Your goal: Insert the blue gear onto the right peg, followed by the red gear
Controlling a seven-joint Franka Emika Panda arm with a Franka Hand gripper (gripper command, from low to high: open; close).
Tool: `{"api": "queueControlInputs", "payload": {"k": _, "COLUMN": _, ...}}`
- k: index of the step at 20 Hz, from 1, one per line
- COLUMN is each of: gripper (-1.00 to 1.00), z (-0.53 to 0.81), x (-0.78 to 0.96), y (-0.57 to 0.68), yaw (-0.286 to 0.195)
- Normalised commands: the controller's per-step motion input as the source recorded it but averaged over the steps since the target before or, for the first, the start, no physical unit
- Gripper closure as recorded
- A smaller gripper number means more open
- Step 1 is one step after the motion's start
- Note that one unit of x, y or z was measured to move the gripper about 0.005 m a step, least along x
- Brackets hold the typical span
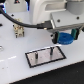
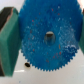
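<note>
My gripper is shut on the blue gear and holds it flat above the table. The gear hangs to the exterior view's right of the right peg, higher than it and apart from it. That peg and its twin stand on the black-rimmed grey plate. In the wrist view the blue gear fills the picture between the two fingers, its hub hole empty. The gripper is clamped on the gear's rim. The red gear is out of view.
A small beige and black object stands on the white table at the exterior view's left. A black cable runs above it toward the arm. A small dark spot shows just past the gear's teeth.
</note>
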Motion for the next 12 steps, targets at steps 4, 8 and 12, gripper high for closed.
{"api": "queueControlInputs", "payload": {"k": 4, "gripper": 1.00, "z": -0.06, "x": 0.34, "y": -0.32, "yaw": 0.000}}
{"api": "queueControlInputs", "payload": {"k": 8, "gripper": 1.00, "z": -0.09, "x": 0.27, "y": -0.30, "yaw": 0.000}}
{"api": "queueControlInputs", "payload": {"k": 12, "gripper": 1.00, "z": -0.06, "x": 0.17, "y": -0.35, "yaw": 0.000}}
